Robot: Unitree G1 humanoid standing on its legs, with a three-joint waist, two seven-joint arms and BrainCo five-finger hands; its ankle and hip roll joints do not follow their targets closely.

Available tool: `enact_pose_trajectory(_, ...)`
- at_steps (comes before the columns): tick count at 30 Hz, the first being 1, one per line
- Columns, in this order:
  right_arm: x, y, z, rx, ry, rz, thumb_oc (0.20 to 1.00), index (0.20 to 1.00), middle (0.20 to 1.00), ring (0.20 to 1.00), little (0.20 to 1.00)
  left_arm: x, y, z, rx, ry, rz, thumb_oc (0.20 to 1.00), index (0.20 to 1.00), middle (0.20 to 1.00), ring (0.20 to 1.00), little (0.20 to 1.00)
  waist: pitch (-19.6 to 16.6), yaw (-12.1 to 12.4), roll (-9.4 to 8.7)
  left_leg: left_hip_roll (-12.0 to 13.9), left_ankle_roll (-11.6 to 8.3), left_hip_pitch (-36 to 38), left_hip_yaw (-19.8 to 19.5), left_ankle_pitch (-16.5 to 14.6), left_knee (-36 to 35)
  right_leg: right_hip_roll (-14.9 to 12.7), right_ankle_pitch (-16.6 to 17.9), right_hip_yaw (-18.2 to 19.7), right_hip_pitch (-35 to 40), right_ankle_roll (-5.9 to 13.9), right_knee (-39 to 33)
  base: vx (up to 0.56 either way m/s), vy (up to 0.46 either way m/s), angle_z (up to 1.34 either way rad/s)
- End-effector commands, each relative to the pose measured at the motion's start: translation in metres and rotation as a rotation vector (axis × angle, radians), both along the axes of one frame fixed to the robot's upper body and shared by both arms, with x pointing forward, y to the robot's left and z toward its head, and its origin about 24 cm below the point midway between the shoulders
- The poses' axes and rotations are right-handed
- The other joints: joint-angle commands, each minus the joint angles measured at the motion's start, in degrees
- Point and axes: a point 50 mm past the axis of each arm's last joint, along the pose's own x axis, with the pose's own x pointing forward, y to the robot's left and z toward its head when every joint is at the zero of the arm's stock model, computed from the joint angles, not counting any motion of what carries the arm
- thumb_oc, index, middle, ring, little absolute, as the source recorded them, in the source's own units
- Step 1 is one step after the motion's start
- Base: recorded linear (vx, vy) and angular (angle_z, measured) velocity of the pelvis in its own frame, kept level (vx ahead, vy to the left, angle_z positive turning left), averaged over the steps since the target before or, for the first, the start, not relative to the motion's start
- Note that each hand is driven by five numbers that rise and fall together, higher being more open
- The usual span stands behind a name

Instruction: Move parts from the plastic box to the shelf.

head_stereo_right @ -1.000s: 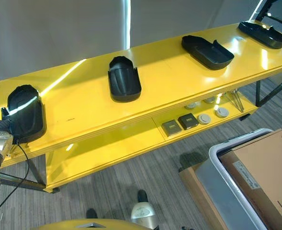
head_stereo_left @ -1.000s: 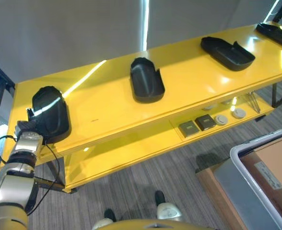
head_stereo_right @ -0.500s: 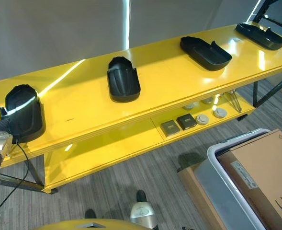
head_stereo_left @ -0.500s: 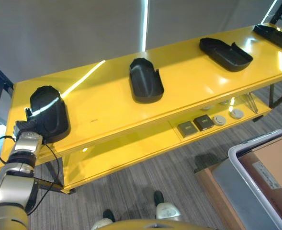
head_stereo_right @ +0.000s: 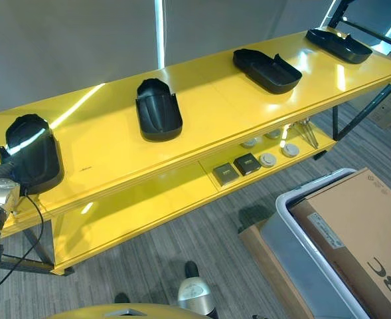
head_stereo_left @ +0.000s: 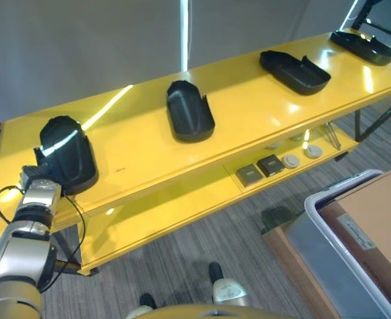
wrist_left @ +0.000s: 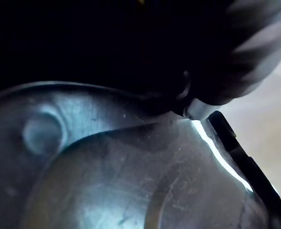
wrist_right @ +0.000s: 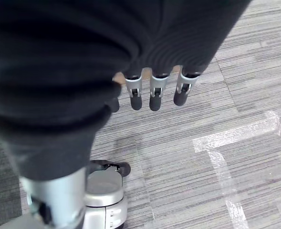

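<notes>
Part [head_stereo_left: 66,154]: black shell at 9 o'clock end of yellow shelf [head_stereo_left: 248,113], seated
Left hand [head_stereo_left: 37,178]: at its near edge, fingers hidden, can't tell grip
Right hand [wrist_right: 152,90]: fingers hanging loose, empty
You: withdraw straight, don't drag part

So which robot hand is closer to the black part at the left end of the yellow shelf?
The left robot hand: it is right against the black part on the yellow shelf. The right robot hand hangs over the floor, away from that part.
</notes>
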Motion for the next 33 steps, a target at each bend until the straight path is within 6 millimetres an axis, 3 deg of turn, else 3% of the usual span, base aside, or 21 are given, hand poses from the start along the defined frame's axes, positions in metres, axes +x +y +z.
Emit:
enact_pose_trajectory(1,-0.015,-0.008,0.001,-0.022,0.061,0.043,1.0,1.0,1.0,1.0,1.0,0.019,0.009,0.047,0.073,-0.148,0.035,0.2,0.2,0.2,0.2,0.2,-0.88,-0.11,0.3,1.71,2.24,-5.39,-1.31,-5.42,9.94,-0.58,-8.33,1.21,-1.59,1.17,7.03,0.0,0.0,0.0)
enact_pose_trajectory(3,-0.015,-0.007,0.001,-0.023,0.061,0.045,1.0,1.0,1.0,1.0,1.0,0.019,0.009,0.046,0.068,-0.143,0.035,0.2,0.2,0.2,0.2,0.2,-0.79,-0.08,0.31,1.73,2.23,-5.4,-1.32,-5.46,10.09,-0.6,-8.33,1.21,-1.53,1.15,7.05,0.0,0.0,0.0)
enact_pose_trajectory(5,-0.015,-0.007,0.0,-0.023,0.061,0.046,1.0,1.0,1.0,1.0,1.0,0.018,0.008,0.044,0.062,-0.137,0.033,0.548,0.548,0.548,0.548,0.548,-0.76,-0.03,0.32,1.71,2.2,-5.32,-1.3,-5.45,10.01,-0.65,-8.32,1.18,-1.44,1.18,6.95,0.0,0.0,0.0)
enact_pose_trajectory(6,-0.015,-0.007,0.0,-0.023,0.062,0.048,1.0,1.0,1.0,1.0,1.0,0.018,0.008,0.044,0.058,-0.137,0.034,1.0,1.0,1.0,1.0,1.0,-0.76,0.0,0.33,1.68,2.2,-5.26,-1.3,-5.47,9.97,-0.62,-8.31,1.21,-1.36,1.17,6.84,0.0,0.0,0.0)
enact_pose_trajectory(15,-0.016,-0.006,0.0,-0.021,0.066,0.061,1.0,1.0,1.0,1.0,1.0,0.024,0.007,0.057,0.107,-0.196,-0.007,1.0,1.0,1.0,1.0,1.0,-0.87,0.32,0.33,1.49,2.14,-4.39,-1.38,-5.33,9.38,-0.74,-8.29,0.73,-0.57,1.17,6.58,0.0,0.004,-0.02)
enact_pose_trajectory(27,-0.018,-0.005,-0.001,-0.023,0.057,0.049,1.0,1.0,1.0,1.0,1.0,0.034,-0.008,0.141,0.341,-0.572,-0.134,1.0,1.0,1.0,1.0,1.0,-1.84,3.09,1.03,0.98,2.15,-3.17,-2.69,-4.76,7.27,-1.1,-8.02,-1.14,0.92,1.07,5.55,-0.02,0.015,0.06)
enact_pose_trajectory(30,-0.02,-0.005,-0.001,-0.026,0.057,0.034,1.0,1.0,1.0,1.0,1.0,0.03,-0.022,0.175,0.376,-0.75,-0.271,1.0,1.0,1.0,1.0,1.0,-1.96,4.36,1.23,0.88,2.27,-2.93,-3.33,-4.81,7.04,-1.28,-8.03,-1.81,1.49,0.98,5.43,0.0,0.022,0.08)
enact_pose_trajectory(32,-0.02,-0.003,-0.001,-0.021,0.056,0.016,1.0,1.0,1.0,1.0,1.0,0.023,-0.049,0.198,0.341,-0.862,-0.485,1.0,1.0,1.0,1.0,1.0,-1.95,5.64,1.22,0.71,2.34,-2.89,-3.98,-4.96,6.88,-1.49,-8.02,-2.39,1.89,1.06,5.21,0.0,0.014,0.15)
enact_pose_trajectory(33,-0.02,-0.003,-0.001,-0.02,0.056,0.016,1.0,1.0,1.0,1.0,1.0,0.021,-0.052,0.199,0.33,-0.879,-0.527,1.0,1.0,1.0,1.0,1.0,-1.94,5.77,1.23,0.67,2.34,-2.89,-4.08,-4.97,6.85,-1.52,-8.0,-2.47,1.94,1.09,5.18,0.0,0.006,0.18)
